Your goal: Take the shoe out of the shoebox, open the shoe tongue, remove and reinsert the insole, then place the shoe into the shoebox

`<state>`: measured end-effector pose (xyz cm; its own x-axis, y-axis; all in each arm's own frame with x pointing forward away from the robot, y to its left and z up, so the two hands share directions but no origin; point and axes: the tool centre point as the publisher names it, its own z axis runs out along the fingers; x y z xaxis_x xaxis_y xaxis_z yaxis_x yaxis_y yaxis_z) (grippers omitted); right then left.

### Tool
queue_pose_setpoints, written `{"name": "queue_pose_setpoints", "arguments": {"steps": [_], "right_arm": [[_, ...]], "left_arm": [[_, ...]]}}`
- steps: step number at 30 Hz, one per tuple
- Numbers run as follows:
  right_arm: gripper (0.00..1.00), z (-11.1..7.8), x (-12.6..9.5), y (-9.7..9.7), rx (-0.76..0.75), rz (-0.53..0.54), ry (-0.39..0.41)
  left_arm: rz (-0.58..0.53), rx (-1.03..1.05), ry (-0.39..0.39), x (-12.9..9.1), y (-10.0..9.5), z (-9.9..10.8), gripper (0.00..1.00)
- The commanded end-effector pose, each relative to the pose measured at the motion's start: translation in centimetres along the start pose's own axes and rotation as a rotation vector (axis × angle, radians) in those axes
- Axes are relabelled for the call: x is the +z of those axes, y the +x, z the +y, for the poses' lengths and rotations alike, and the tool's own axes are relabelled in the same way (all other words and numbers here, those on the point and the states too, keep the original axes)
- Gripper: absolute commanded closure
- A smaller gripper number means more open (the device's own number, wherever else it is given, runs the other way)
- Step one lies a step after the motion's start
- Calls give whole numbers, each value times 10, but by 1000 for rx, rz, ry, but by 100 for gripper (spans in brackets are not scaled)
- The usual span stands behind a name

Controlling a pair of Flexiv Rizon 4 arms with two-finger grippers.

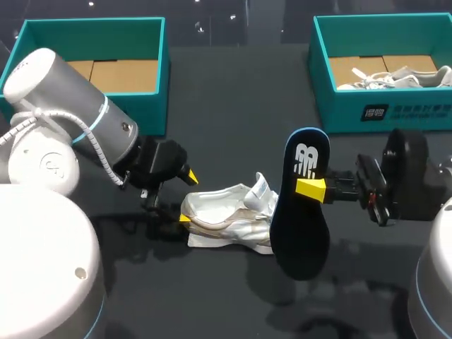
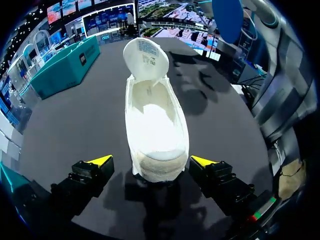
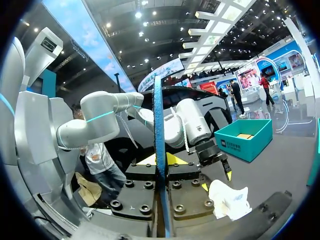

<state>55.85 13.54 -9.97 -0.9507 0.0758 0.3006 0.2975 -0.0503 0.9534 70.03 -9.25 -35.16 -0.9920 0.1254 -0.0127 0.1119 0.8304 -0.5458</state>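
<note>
Two steps are judged done and a third half done: the shoe is out of its box, the tongue is open, the insole is out. Reinsertion and boxing are left.

Head view. The white shoe (image 1: 229,222) is seen on the dark tabletop (image 1: 233,92) between the arms, outside both boxes. Its long axis is laid left to right, with the heel toward the left gripper (image 1: 187,198) and the toe end hidden behind the insole (image 1: 302,226). The tongue (image 1: 261,189) is raised off the opening. The dark blue insole is held clear of the tabletop, pinched near mid-length by the right gripper (image 1: 311,188). Its broad face is turned to the camera and its long axis is set crosswise to the shoe's. A bare cardboard floor is noted in the left shoebox (image 1: 152,106); a second white shoe (image 1: 395,76) is noted in the right shoebox (image 1: 339,113).

Left wrist view. The shoe is pointed straight away from the gripper, heel nearest, tongue thrown back at the far end. The fingers are spread to either side of the heel. A gap is seen on one side, so no grip is recorded.

Right wrist view. The insole is seen edge-on as a thin blue strip clamped between both fingers and standing upright. The shoe is seen beyond it on the tabletop.
</note>
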Motion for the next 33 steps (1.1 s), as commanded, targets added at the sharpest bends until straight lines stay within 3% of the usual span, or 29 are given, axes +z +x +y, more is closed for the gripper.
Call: {"name": "queue_pose_setpoints", "arguments": {"steps": [1, 9, 19, 33], "right_arm": [[100, 0, 0, 4, 1, -7, 1], [100, 0, 0, 4, 1, -7, 1], [100, 0, 0, 4, 1, -7, 1], [100, 0, 0, 4, 1, -7, 1]], "left_arm": [[-30, 3, -191, -6, 2, -10, 0], [-56, -28, -315, -4, 5, -15, 0], [-56, -28, -315, -4, 5, -15, 0], [-50, -45, -374, 1, 1, -20, 0]]}}
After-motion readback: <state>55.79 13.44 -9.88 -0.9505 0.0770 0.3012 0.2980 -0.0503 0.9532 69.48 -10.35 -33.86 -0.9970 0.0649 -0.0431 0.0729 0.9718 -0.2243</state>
